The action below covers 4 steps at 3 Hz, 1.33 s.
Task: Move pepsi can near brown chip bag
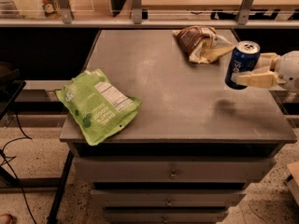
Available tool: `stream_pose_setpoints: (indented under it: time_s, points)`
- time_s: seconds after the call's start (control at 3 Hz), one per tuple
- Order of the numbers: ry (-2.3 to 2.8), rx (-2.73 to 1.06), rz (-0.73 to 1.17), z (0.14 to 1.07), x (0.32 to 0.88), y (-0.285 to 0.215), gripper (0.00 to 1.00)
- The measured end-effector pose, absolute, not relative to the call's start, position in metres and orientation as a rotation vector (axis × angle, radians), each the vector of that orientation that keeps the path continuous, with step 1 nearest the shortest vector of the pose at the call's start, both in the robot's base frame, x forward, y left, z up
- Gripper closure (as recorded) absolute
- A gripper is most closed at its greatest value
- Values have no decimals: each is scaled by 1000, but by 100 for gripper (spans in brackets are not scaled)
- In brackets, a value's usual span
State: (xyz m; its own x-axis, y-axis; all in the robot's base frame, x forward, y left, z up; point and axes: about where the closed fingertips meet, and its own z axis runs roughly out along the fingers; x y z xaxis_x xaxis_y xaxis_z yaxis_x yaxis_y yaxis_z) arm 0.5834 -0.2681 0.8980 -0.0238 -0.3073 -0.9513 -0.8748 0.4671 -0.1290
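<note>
The pepsi can (240, 63), dark blue with a silver top, hangs above the right side of the grey table (177, 97), tilted slightly, with its shadow on the tabletop below it. My gripper (250, 69) comes in from the right edge and is shut on the can, one cream finger (256, 80) across its lower front. The brown chip bag (200, 43), dark brown and pale cream-yellow, lies wrinkled at the table's far right, just left of and behind the can.
A larger bright green bag (97, 104) with a white label lies at the table's front left corner. Drawers (173, 174) sit under the tabletop. A railing and shelf (135, 13) run along the back. Cables lie on the floor at left.
</note>
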Motion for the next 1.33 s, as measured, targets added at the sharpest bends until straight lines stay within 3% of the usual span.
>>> stream_pose_setpoints:
  time_s: [0.33,0.67,1.0,1.33]
  points:
    - [1618,-988,567,893,615,-281,85]
    - [1648,-932,516,883,644,-293,77]
    - [1664,-879,497,869,665,-299,61]
    - [1675,-836,491,858,679,-301,38]
